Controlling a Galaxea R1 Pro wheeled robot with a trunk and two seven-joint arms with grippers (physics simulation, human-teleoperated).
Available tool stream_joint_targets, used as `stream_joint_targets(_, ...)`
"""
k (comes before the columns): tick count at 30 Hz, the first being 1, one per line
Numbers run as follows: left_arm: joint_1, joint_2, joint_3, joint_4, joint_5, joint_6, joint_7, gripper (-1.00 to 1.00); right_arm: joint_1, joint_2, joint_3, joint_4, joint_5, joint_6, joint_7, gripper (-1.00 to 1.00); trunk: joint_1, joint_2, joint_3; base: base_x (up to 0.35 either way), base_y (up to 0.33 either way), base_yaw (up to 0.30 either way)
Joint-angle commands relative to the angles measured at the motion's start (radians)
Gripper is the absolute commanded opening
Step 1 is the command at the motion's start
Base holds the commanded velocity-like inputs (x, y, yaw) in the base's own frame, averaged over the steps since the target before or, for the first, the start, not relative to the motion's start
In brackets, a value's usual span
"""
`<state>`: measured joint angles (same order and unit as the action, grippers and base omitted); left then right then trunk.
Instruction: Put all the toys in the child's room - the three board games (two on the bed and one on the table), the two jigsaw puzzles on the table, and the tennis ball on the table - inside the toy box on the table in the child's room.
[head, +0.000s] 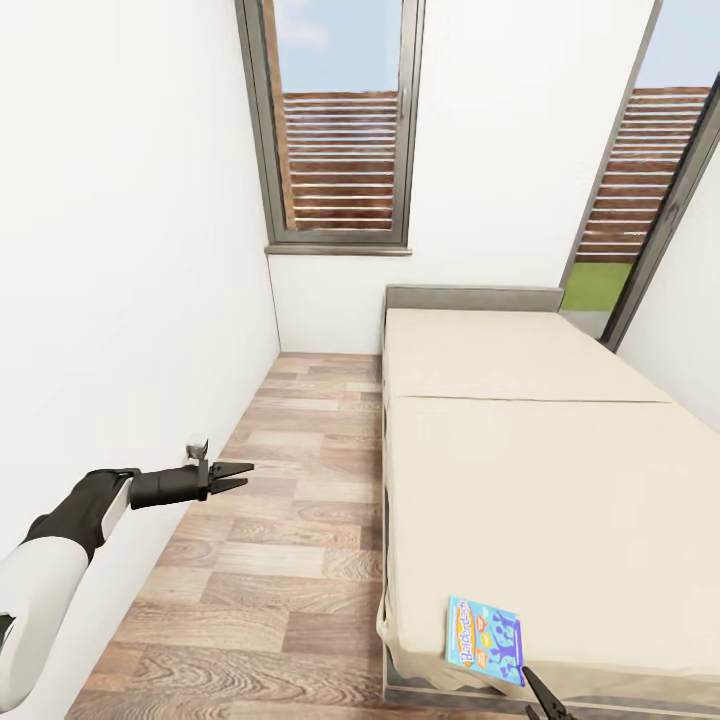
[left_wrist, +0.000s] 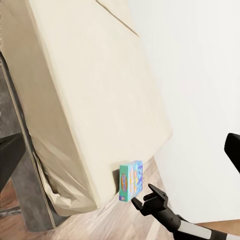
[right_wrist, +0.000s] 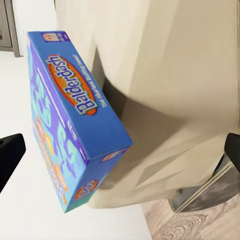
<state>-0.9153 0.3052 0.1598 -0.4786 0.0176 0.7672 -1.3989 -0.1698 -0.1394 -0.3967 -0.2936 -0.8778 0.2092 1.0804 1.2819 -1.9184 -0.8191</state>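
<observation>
Head view: we face the bed (head: 530, 440), with the teal-blue board game (head: 484, 640) lying flat at the mattress's near corner, partly over the edge. Our right gripper (head: 545, 695) pokes in just beside the box; only its tips show, so how far apart its jaws stand is hard to read there. Right wrist view has the box (right_wrist: 75, 120) between two dark fingertips (right_wrist: 10, 155), set wide and touching nothing. Left gripper (head: 232, 476) hangs over the floor (head: 270, 560), jaws parted, empty.

Step in hand, as we judge it: grasping this box. Best to close across its thin edge near the overhang, squarely, so it does not slide off the corner.

Unclear: the second bed game, the table and the toy box.
</observation>
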Motion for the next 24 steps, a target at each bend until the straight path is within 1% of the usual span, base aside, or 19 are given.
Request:
stream_joint_targets(1,-0.001,0.000,0.001,0.000,0.001,0.011,-0.003,1.00,-0.001,0.001,0.001,0.001,-0.010,0.009,0.003,1.00,0.004,-0.008,-0.004,0.000,0.000,0.000)
stream_joint_targets(9,-0.001,-0.001,0.001,0.000,0.001,0.011,-0.002,1.00,-0.002,0.016,0.002,0.001,-0.009,0.006,0.001,1.00,0.034,-0.064,-0.029,0.000,0.000,0.000)
stream_joint_targets(17,-0.001,0.000,0.001,0.000,0.001,0.011,-0.002,1.00,-0.009,0.030,0.002,0.000,-0.003,0.011,-0.016,1.00,0.034,-0.064,-0.029,0.000,0.000,0.000)
stream_joint_targets(24,-0.001,-0.001,0.001,0.000,0.001,0.011,-0.002,1.00,-0.024,0.055,0.007,-0.002,0.002,0.014,-0.009,1.00,0.034,-0.064,-0.029,0.000,0.000,0.000)
